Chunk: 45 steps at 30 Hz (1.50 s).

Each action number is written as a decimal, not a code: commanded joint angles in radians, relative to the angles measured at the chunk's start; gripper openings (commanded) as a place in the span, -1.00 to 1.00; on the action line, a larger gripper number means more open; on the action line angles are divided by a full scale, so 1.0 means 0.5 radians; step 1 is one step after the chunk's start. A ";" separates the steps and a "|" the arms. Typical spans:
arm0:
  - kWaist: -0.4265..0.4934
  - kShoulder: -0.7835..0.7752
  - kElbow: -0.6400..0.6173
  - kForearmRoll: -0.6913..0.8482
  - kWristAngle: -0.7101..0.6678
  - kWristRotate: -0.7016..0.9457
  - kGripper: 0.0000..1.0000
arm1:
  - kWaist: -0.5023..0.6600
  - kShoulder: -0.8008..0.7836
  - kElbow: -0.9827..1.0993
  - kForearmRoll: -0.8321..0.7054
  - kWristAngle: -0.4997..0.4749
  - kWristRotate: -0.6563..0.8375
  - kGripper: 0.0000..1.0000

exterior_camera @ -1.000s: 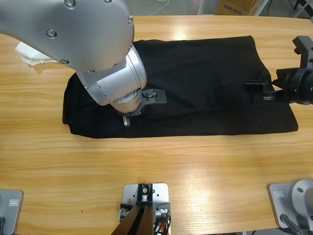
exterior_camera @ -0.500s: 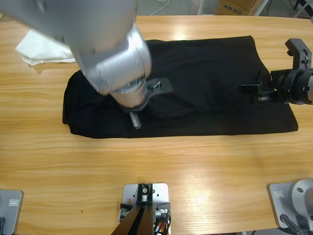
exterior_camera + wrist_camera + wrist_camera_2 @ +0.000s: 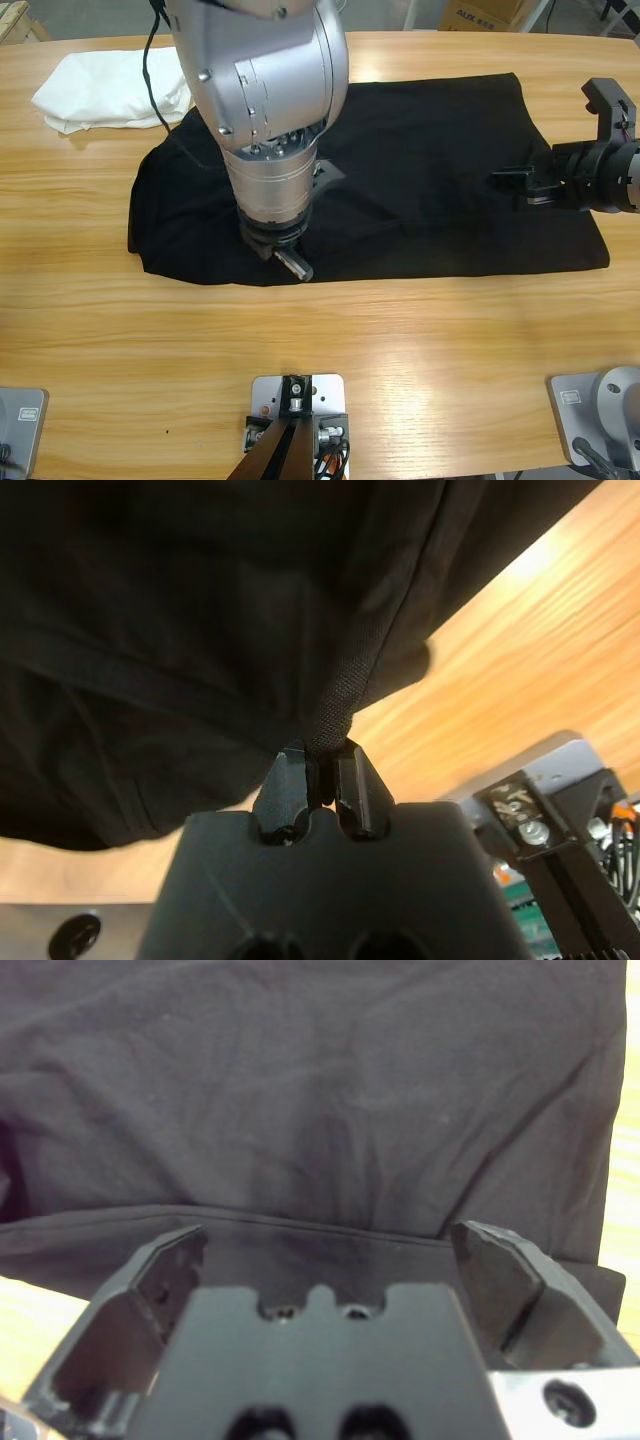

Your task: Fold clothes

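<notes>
My left fingers (image 3: pixel 320 775), clamped on the black T-shirt (image 3: pixel 430 150) hem, have swung toward its near edge, starting the fold, right fingers (image 3: pixel 325 1260) spread wide over it

High view: fixed camera above the wooden table (image 3: pixel 420 330), looking straight down; one big silver arm rose close under the lens and blocked part of the black T-shirt (image 3: pixel 430 140).

Left wrist view: sat very near the cloth, looking along the left gripper (image 3: pixel 320 770) pinched on a hemmed edge of the T-shirt (image 3: pixel 150 630), with bare table (image 3: pixel 520 660) beyond.

Right wrist view: looked along the right gripper (image 3: pixel 325 1260), jaws spread, close over flat T-shirt fabric (image 3: pixel 320 1090); a strip of table (image 3: pixel 632 1120) showed at the edge.

All three views shared the T-shirt and the table top.
</notes>
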 commanded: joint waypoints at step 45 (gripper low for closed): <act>0.412 -0.317 0.653 -0.822 -0.364 -1.184 0.66 | -0.008 0.119 0.038 -0.034 0.040 0.024 1.00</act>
